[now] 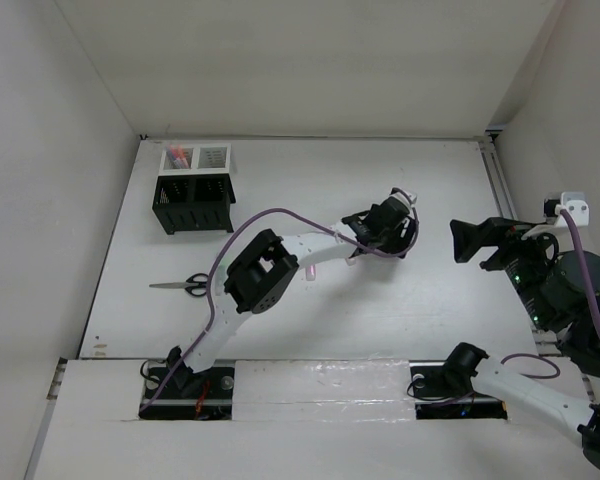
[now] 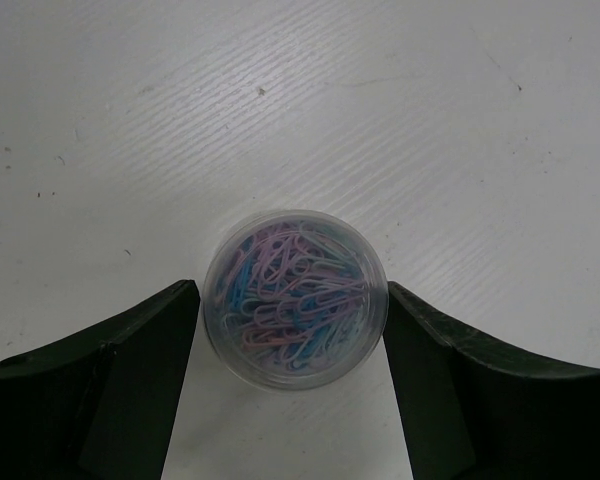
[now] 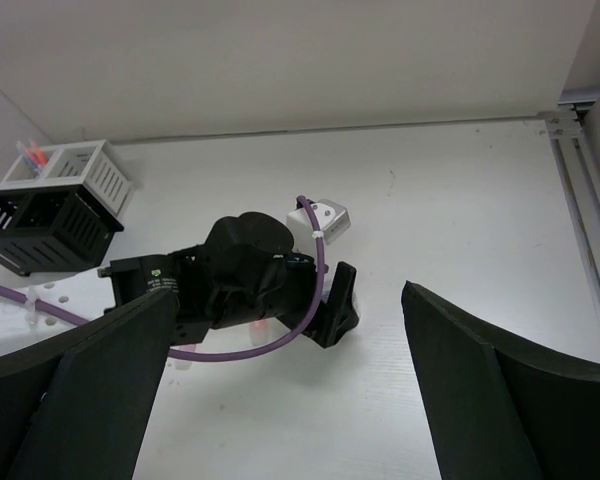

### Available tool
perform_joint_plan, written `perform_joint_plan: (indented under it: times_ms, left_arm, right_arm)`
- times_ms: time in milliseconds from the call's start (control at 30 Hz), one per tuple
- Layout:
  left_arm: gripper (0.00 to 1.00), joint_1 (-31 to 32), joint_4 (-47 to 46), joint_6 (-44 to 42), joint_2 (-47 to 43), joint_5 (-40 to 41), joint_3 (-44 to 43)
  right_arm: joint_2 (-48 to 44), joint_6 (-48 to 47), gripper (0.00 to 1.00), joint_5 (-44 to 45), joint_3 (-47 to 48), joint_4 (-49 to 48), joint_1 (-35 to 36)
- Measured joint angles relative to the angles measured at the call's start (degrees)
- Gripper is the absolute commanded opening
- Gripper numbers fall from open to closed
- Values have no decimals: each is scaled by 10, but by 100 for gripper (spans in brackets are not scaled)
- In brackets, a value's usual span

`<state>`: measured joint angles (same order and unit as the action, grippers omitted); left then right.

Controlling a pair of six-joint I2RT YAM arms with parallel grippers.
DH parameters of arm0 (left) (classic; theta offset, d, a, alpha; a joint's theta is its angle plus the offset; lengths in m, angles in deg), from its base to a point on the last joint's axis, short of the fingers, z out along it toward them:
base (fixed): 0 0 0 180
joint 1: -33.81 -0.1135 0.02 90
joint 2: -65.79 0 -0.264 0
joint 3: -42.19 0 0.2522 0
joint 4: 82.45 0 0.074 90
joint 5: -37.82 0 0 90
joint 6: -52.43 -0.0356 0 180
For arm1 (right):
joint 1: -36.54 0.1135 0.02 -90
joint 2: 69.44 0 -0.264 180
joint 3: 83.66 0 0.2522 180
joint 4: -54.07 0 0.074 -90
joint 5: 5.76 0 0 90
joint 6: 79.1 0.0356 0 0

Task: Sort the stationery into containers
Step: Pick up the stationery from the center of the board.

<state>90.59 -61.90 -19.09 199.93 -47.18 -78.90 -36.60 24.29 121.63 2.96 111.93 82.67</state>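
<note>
White all round: matt white tabletop (image 1: pixel 380 310), boxed by plain white walls (image 1: pixel 40 220) at the left, back and right. Along the right margin of the board, a metal rail (image 1: pixel 501 190). At the near edge, a glossy white strip (image 1: pixel 320 378) between the two arm bases. Close up, fine ribbed grain and a few dark specks on the surface.

Back-left corner: white mesh organiser (image 1: pixel 212 158) against the rear wall, red and orange pens (image 1: pixel 178 154) upright in its left compartment, nothing discernible in the right one. Just in front of it, black mesh organiser (image 1: pixel 193 203), insides lost in shadow. Nearer still and well apart from both, black-handled scissors (image 1: pixel 185 286) flat on the table, blades toward the left wall.

Right of centre, under the outstretched left arm: small round clear tub (image 2: pixel 295 335) of pink and blue paper clips, standing on the table. Left gripper (image 2: pixel 293 290) set around it, one black finger (image 2: pixel 130 380) on each side, pads right at the tub's wall. Touching or a sliver apart, impossible to tell, so no saying whether gripped.

Right gripper (image 3: pixel 288 298) off toward the right side, above the table, spread wide with nothing between its fingers.
</note>
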Motion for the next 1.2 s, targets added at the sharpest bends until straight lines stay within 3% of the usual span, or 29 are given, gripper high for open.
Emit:
perform_joint_plan:
  times_ms: [533,633,733,867,900,967,1200]
  left_arm:
    - [69,0,-11,-2,29,15,-20]
    - [56,0,-9,-1,30,16,-22]
    - [56,0,-10,-3,30,20,-23]
    - [33,0,-9,-4,30,26,-24]
    - [17,0,-9,-4,30,27,-25]
    - [0,0,-4,-4,30,31,-27]
    - [0,0,25,-9,30,76,-37]
  right_arm:
    - [-14,-5,100,-11,-14,-15,0]
    - [-15,-6,100,-14,-16,-17,0]
    - [-15,-8,100,-15,-18,-21,0]
    - [-15,-8,100,-19,-22,-24,0]
    - [-15,-10,100,-20,-25,-25,0]
    - [-15,-12,100,-21,-27,-25,0]
    - [-15,-12,100,-24,-30,-26,0]
